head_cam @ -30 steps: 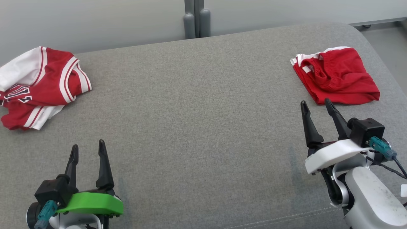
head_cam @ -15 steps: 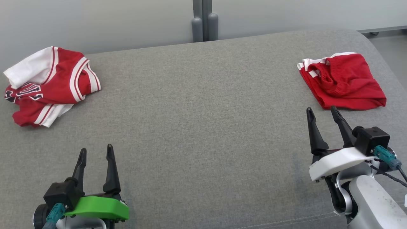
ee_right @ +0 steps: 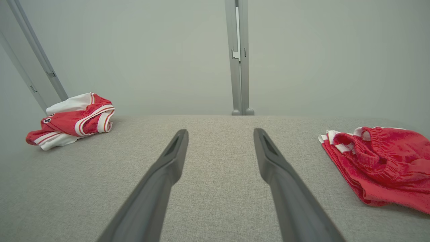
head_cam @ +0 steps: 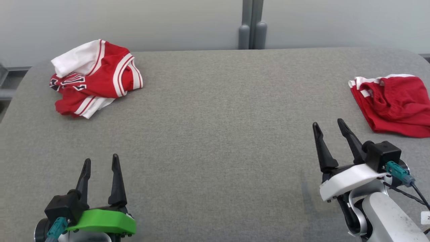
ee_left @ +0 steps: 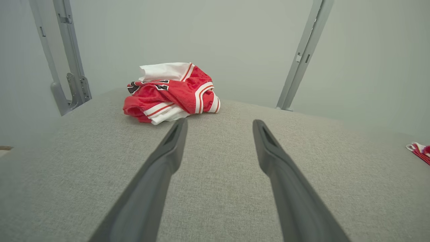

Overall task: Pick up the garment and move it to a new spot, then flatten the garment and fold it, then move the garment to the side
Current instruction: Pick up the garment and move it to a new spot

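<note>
Currently your left gripper sits at the lower left of the head view, fingers parted and empty, over the grey table. Your right gripper stands at the lower right, likewise parted with nothing between its fingers. You'll find the jersey crumpled at the upper left, near the table's far edge and well apart from both grippers. Folded red shorts lie at the right edge, near the right gripper's tips.

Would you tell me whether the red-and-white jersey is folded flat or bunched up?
Bunched up: the jersey lies in a rumpled heap, its white and red layers overlapping unevenly.
</note>
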`<state>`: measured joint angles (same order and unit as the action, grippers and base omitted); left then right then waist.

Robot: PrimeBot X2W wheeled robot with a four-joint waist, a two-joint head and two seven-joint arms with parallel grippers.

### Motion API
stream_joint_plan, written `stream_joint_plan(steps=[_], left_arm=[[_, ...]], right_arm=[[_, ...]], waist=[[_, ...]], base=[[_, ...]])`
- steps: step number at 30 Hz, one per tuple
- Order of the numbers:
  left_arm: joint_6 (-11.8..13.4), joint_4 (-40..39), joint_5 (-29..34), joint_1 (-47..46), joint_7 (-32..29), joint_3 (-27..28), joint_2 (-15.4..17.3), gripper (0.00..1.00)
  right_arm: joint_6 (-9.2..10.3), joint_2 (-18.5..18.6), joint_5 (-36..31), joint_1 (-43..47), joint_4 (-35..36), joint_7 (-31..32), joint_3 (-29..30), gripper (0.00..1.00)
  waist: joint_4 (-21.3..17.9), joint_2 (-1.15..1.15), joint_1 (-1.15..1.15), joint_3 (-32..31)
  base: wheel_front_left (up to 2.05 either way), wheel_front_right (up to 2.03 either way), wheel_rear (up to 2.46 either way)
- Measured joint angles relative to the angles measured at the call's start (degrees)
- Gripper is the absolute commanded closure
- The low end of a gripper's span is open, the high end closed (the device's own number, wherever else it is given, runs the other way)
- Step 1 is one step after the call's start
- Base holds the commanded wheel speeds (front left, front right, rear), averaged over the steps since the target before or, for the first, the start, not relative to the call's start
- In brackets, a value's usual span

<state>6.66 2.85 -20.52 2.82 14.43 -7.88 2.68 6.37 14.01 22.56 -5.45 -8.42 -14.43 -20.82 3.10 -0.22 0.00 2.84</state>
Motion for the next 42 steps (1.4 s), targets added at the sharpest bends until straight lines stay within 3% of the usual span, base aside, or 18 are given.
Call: stream_joint_plan(steps=[9,15,20,30,37,42], left_arm=[[0.4,-1.0,-0.5,2.0,0.0,1.7,0.0,0.00],[0.4,-1.0,-1.0,2.0,0.0,-1.0,0.0,0.00],[0.4,-2.1,-4.6,2.0,0.0,0.4,0.1,0.00],[0.4,-3.5,-2.2,-4.3,-0.1,-0.6,0.3,0.00],[0.3,-3.7,0.3,-16.3,-5.6,-0.1,5.0,0.00],[0.3,-3.4,0.0,-24.2,-9.6,2.5,6.5,0.00]], right_arm=[[-0.83,-0.1,-0.9,0.0,0.2,0.0,-1.4,0.00],[-0.73,0.2,-0.9,0.0,0.8,0.0,0.1,0.00],[-0.73,-0.3,-1.1,0.0,1.0,0.0,-0.8,0.00],[-0.31,0.6,-2.0,-0.5,2.5,0.5,0.5,0.00],[-0.19,2.2,-2.8,-3.0,5.1,1.5,1.9,0.00],[-0.14,2.8,-3.6,-5.2,7.0,2.6,2.2,0.00]], waist=[[6.6,0.00,0.00,-0.4],[11.9,0.00,0.00,-0.4],[14.5,0.00,0.00,0.1],[12.7,0.00,0.00,2.3],[10.4,0.00,0.00,5.2],[8.7,0.00,0.00,7.4]], base=[[0.00,0.00,0.00],[0.00,0.00,0.00],[0.00,0.00,0.00],[0.00,0.00,0.00],[0.00,0.00,0.00],[0.00,0.00,0.00]])
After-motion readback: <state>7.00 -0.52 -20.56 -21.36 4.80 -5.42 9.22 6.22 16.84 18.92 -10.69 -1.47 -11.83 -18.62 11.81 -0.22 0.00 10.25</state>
